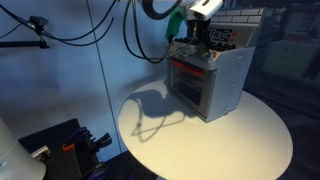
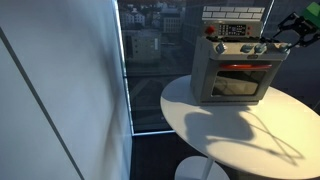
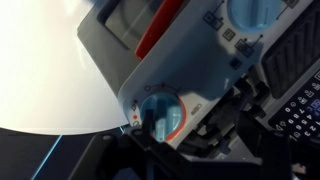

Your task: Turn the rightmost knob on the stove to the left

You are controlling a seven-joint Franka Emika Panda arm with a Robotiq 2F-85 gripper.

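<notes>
The grey toy stove with a red-handled oven door stands on a round white table in both exterior views. Its rightmost knob is pale blue with an orange ring and fills the lower middle of the wrist view. It is barely visible in an exterior view. My gripper is at the knob. One dark finger crosses the knob's left part and the other sits well off to its right, but it is still mostly open around the knob. The gripper also shows at the stove's front panel in both exterior views.
The round white table carries only the stove. Another blue knob of the row sits further along the panel. Cables hang behind the arm. Dark equipment sits low beside the table. A glass wall is nearby.
</notes>
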